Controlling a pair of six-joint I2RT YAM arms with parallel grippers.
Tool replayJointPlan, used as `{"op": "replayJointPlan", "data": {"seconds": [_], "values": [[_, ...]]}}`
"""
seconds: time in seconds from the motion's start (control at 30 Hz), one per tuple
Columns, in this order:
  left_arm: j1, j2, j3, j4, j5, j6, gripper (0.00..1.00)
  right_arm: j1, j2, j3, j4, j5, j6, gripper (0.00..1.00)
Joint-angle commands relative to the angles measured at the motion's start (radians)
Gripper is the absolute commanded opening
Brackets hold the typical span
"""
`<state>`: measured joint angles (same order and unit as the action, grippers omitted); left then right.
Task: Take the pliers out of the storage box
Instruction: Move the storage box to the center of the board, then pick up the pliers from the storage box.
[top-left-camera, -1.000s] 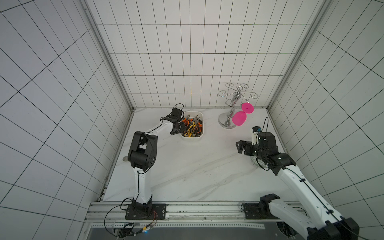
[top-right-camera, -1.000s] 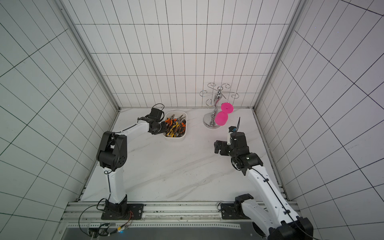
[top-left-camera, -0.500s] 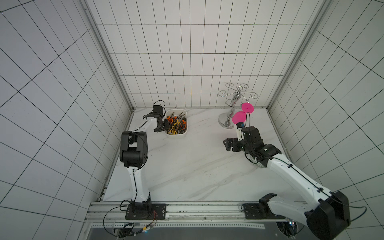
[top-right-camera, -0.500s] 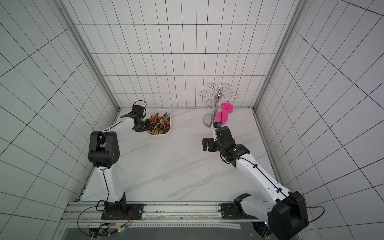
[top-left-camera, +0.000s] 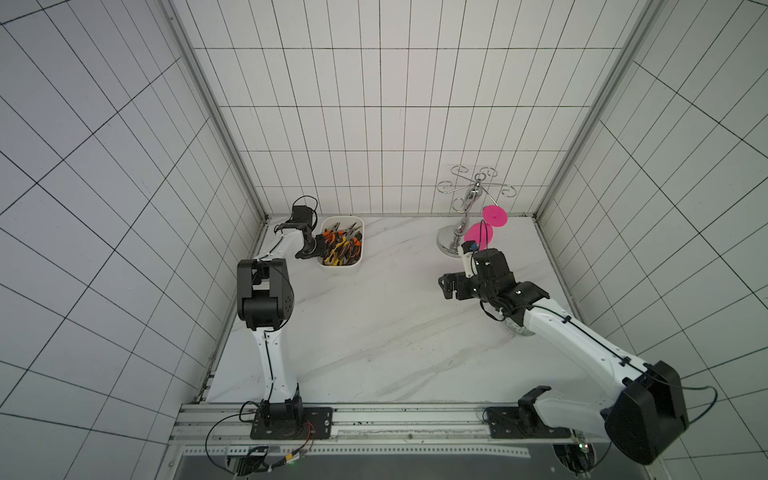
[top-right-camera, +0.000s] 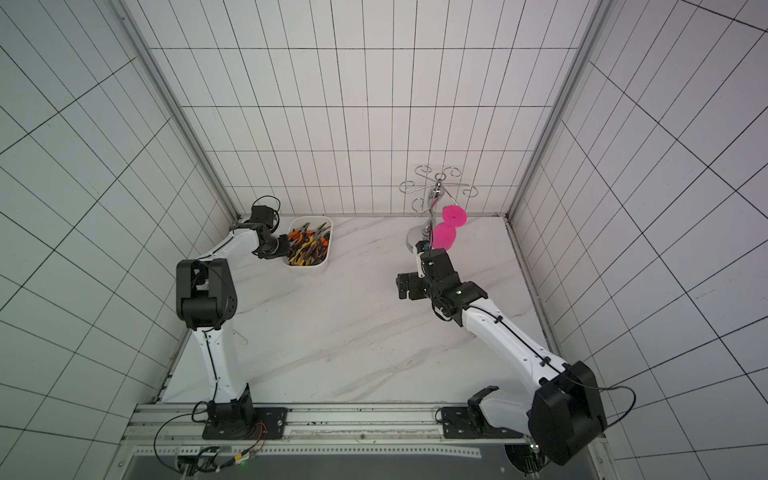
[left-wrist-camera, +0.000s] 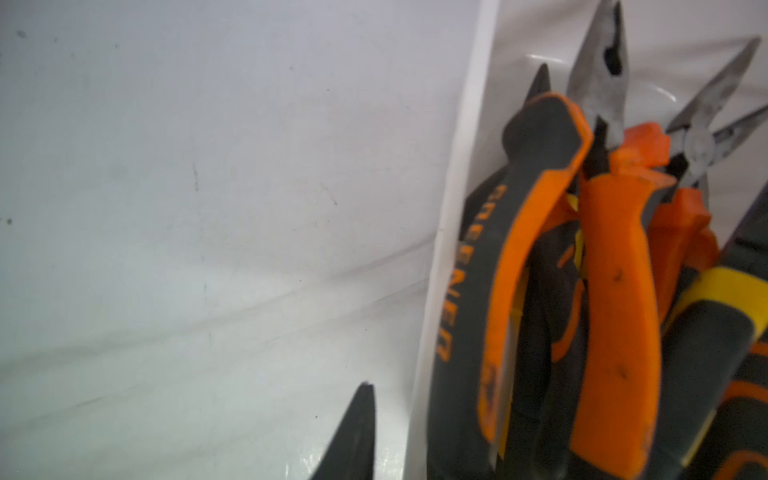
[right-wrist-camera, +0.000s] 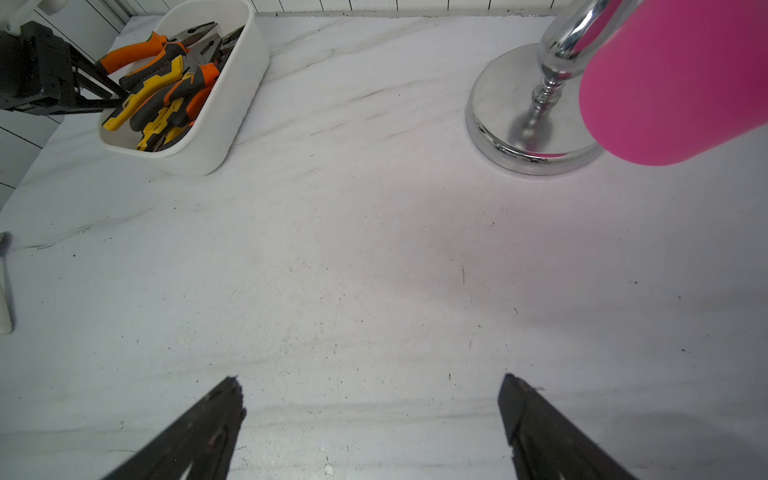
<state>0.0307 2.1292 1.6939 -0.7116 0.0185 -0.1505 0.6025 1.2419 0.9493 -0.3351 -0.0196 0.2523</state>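
1. Far left: my left gripper (top-left-camera: 319, 245) sat right at the left long wall of the storage box (top-left-camera: 338, 268), reaching in sideways from that arm's side. Its wrist view showed only one fingertip (left-wrist-camera: 359, 428), outside that wall. The jaws were barely parted; I could not tell whether they were opening or pinching anything.
2. Next over, the pliers (top-left-camera: 343, 245) lay piled inside the box, which stood near the back-left corner of the table (top-left-camera: 374, 332). Their long axes ran roughly along the box's length, steel noses toward the back wall and handles toward me (a few crossed over one another). The gripper therefore met them broadside, with the handles just beside its tip. In my judgement the pick turned on that: closing across a handle rather than along it.
3. Further right, the right gripper (right-wrist-camera: 371, 384) hung over bare table with its fingers spread wide and nothing between them. It was well apart from the box, which lay off to its left, and near the chrome stand (top-left-camera: 451, 245) with the pink cup (top-left-camera: 478, 233). I judged the left arm plainly the nearer one.
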Motion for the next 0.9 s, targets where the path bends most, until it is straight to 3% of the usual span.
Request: {"op": "replayJointPlan", "data": {"seconds": [0.0,0.1,0.3,0.43,0.73,0.87], "values": [[0.014,-0.047,-0.016,-0.014,-0.072,0.012,0.51,0.008,0.003,0.096,-0.011,0.001,-0.023,0.98],[0.014,-0.115,-0.075,-0.022,-0.091,0.031,0.69,0.008,0.004,0.104,-0.019,-0.009,-0.034,0.99],[0.014,-0.239,-0.145,-0.060,-0.095,0.045,0.88,0.009,0.036,0.138,-0.020,-0.040,-0.038,0.99],[0.011,-0.248,-0.085,-0.089,-0.079,0.055,0.98,0.017,0.065,0.170,-0.017,-0.067,-0.038,0.98],[-0.015,-0.094,0.151,-0.151,-0.061,0.117,0.98,0.032,0.116,0.224,-0.013,-0.071,-0.054,0.99],[-0.058,-0.005,0.252,-0.150,-0.111,0.181,0.86,0.032,0.141,0.242,-0.013,-0.081,-0.064,0.98]]}}
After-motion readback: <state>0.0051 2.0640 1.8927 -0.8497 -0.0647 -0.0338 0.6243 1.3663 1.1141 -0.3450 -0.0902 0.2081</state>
